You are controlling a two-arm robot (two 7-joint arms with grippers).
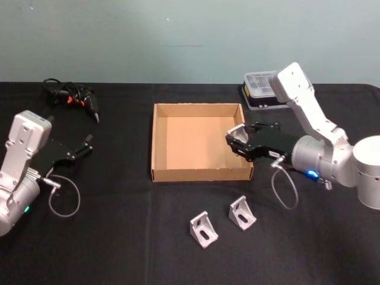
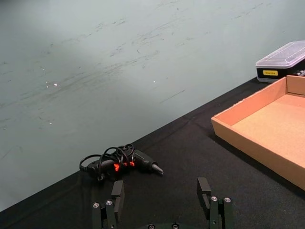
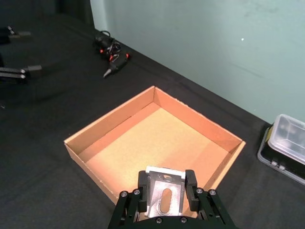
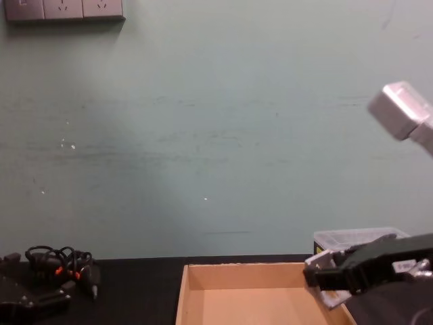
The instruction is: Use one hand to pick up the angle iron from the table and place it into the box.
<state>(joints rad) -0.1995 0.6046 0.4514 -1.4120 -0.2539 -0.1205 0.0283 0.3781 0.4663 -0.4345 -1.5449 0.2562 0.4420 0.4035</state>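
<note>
While the right gripper (image 1: 233, 141) is pinching one angle iron (image 3: 163, 190) over the right side of the box (image 1: 155, 142), two spare angle irons (image 1: 203, 230) (image 1: 242, 212) are lying on the table (image 1: 119, 243) nearer; the left gripper (image 2: 159, 196) is idling at left, fingers spread.

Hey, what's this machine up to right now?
The right end effector is shut on an angle iron, holding it over the right edge of the box, not yet let go. On the table in front of the box lie two more irons. The left end effector sits open and idle at the table's left.
</note>
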